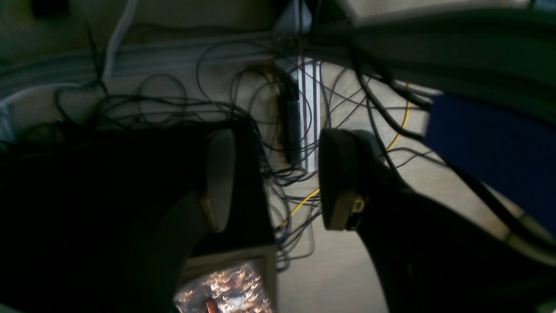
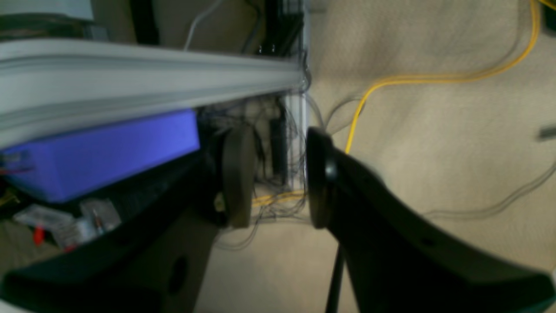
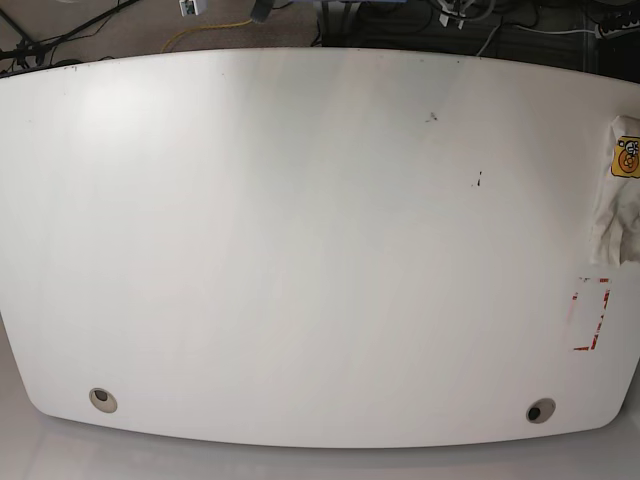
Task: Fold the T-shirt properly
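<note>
I see both my left gripper (image 1: 271, 178) and right gripper (image 2: 273, 176) parted on nothing above floor cables, well apart from the cream cotton T-shirt (image 3: 622, 190) bunched at the white table's (image 3: 300, 250) edge.

A white table (image 3: 300, 250) filled the base view, with red tape marks (image 3: 590, 315) near its right edge. Below it, beige carpet (image 2: 434, 130) carried tangled black cables (image 1: 173, 104) and one yellow cable (image 2: 434, 79).
</note>
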`<state>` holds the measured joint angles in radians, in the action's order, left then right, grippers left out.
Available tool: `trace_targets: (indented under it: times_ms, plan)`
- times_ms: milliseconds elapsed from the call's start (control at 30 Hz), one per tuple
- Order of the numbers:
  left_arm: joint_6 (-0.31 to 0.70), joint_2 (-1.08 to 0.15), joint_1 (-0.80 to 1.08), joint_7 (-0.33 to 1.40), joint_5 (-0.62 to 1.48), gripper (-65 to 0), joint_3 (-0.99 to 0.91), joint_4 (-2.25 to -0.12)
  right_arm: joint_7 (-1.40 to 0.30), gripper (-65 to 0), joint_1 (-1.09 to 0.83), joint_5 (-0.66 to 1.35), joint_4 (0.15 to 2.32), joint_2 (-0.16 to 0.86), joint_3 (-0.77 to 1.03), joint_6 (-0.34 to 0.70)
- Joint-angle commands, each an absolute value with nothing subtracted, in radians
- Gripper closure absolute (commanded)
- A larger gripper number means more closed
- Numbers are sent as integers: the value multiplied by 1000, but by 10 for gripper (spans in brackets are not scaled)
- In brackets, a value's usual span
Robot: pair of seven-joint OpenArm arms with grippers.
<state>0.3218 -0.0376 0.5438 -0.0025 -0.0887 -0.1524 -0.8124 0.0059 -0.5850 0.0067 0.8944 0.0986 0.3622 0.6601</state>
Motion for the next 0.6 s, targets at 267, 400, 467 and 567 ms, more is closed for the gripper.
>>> trace_targets:
  times_ms: [267, 400, 467, 567]
  plan:
    - [328, -67, 257, -58, -82, -281, -153, -340, 150, -195, -355, -196, 487, 108, 366, 503]
    - [268, -67, 189, -70, -84, -281, -151, -243, 150, -195, -305, -228, 449, 108, 366, 476]
    - [216, -67, 157, -70, -84, -281, -150, -197, 147, -197, -280, -229, 424, 110, 366, 475]
    - [168, -67, 136, -74, -84, -281, -110, -156, 147, -198, -245, -229, 363, 136, 366, 475]
